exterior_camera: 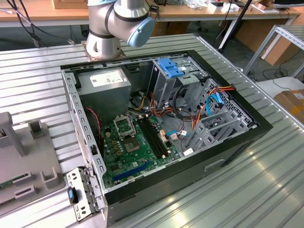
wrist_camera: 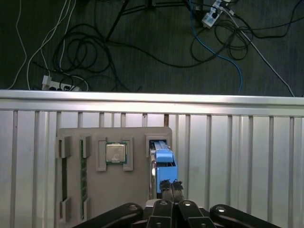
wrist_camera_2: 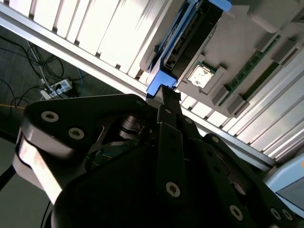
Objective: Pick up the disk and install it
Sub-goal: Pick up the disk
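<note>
The disk [wrist_camera: 162,159] stands on edge in a slot of a grey holder plate [wrist_camera: 137,137], its bright blue rail facing up. In the second wrist view the disk [wrist_camera_2: 190,38] shows as a dark body between blue rails, with a blue end tab closest to me. My gripper [wrist_camera: 171,184] hovers over the near end of the disk, fingertips pressed together with nothing visible between them. In the second wrist view the gripper [wrist_camera_2: 168,92] tip sits just beside that blue tab; whether it touches is unclear.
A square chip [wrist_camera: 115,153] and a green memory stick [wrist_camera: 82,161] sit in the same holder plate. The open computer case [exterior_camera: 247,137] lies on the ribbed metal table [exterior_camera: 266,190], with a blue-topped grey cage [exterior_camera: 170,71] and loose cables inside. Floor cables [wrist_camera: 142,42] lie beyond the table edge.
</note>
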You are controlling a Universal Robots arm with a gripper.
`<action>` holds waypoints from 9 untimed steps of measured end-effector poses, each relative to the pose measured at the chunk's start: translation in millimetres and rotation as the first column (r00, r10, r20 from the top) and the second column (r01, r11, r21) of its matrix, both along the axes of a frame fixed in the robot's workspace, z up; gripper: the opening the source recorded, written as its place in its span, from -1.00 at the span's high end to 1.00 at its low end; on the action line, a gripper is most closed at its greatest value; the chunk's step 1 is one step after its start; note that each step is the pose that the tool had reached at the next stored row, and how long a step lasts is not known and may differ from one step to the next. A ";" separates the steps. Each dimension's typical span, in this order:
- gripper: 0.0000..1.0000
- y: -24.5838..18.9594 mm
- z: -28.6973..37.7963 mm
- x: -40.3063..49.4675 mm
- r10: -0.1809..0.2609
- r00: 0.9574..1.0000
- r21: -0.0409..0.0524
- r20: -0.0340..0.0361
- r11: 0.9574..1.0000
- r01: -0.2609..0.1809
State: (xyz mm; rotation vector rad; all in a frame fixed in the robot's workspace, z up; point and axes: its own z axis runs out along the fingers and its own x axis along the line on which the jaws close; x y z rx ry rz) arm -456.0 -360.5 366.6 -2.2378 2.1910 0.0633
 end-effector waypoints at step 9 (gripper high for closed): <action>0.79 0.0 -2.6 0.0 0.000 1.000 0.000 0.000 1.000 0.000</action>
